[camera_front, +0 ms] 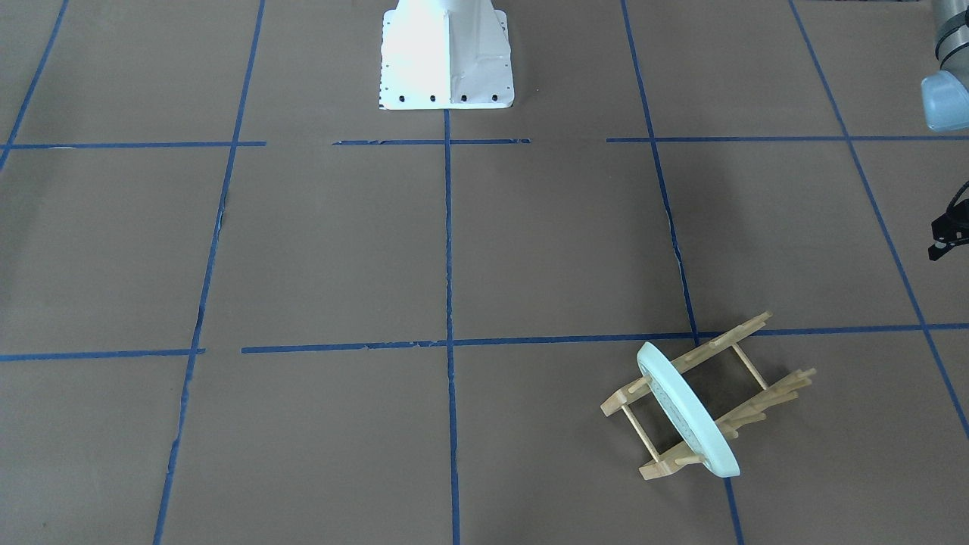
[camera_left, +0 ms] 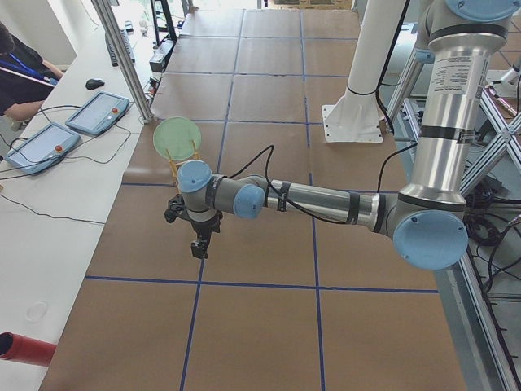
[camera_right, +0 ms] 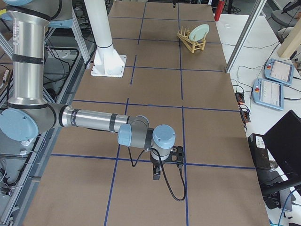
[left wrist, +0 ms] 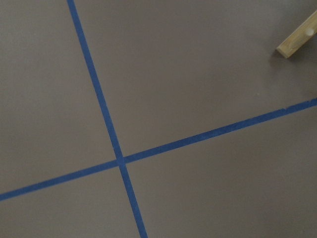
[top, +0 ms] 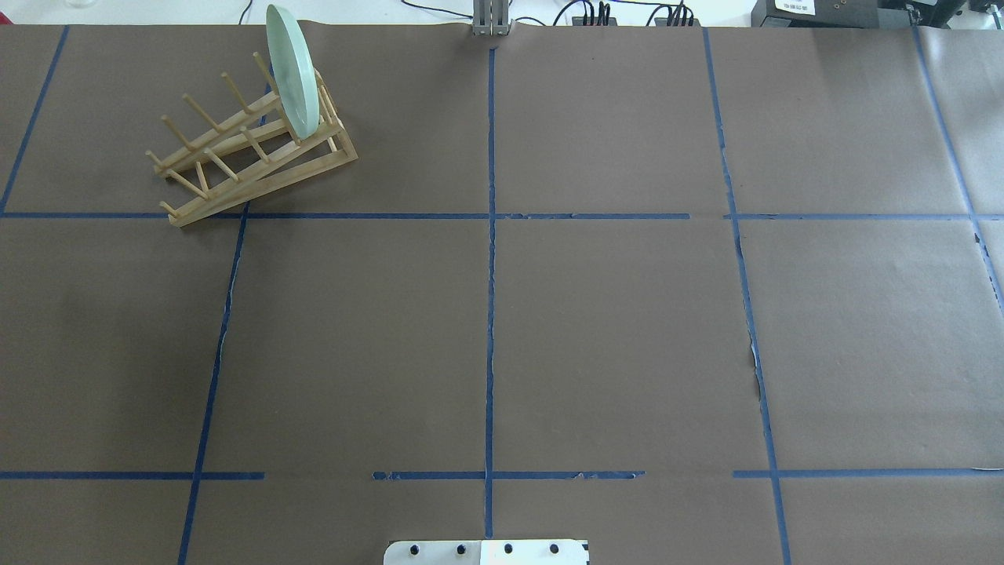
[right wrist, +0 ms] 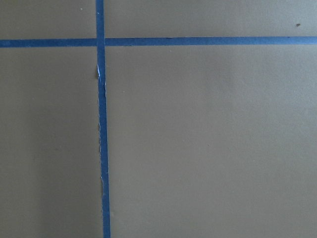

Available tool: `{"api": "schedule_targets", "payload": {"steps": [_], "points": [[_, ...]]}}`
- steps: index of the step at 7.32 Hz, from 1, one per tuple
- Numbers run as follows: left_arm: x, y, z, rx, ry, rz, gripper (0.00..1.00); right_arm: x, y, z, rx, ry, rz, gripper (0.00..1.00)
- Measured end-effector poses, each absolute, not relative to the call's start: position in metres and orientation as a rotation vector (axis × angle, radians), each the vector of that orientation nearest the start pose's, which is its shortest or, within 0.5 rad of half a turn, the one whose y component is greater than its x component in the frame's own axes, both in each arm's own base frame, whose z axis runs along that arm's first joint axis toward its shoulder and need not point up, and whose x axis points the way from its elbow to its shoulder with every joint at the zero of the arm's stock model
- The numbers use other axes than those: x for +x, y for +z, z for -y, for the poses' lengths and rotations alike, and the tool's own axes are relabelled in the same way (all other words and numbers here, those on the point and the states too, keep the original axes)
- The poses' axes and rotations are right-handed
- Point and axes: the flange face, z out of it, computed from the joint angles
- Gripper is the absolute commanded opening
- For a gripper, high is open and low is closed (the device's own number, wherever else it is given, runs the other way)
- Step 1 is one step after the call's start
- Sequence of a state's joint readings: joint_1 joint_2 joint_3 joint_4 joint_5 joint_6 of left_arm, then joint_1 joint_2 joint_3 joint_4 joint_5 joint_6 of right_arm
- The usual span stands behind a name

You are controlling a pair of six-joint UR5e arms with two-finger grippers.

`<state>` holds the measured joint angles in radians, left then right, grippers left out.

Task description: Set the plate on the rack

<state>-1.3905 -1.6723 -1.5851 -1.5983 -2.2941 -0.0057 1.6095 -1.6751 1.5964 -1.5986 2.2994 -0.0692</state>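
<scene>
The plate stands up on its edge in the rack. It sits between the pegs at one end of the rack, and it leans a little. The plate goes across the rack, and the rack's long sides lie slanted on the table.

The left gripper is the near one. It hangs over the bare table, close beside the rack, and holds nothing. From its fingers, the rack lies off to one side. Only the tip of one wooden rail shows in the corner of the left wrist view. I cannot tell if these fingers are apart or together.

The right gripper is far away, well apart from the plate. I cannot tell about its fingers either.

The job looks done to me. If the left arm moves, it should go away from the rack's side so it does not bump the plate.
</scene>
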Motion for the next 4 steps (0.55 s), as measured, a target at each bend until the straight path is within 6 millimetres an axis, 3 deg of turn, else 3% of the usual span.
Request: {"api": "schedule_targets", "payload": {"steps": [2,4], "points": [[0.003,0.625,0.532,-0.026,0.131,-0.764,1.00,0.084,0.700,0.435,-0.062,0.009,0.732,1.00],[-0.012,0.658,0.506,-0.064,0.121,-0.801,1.00,0.084,0.701,0.435,-0.063,0.010,0.732,1.00]]}}
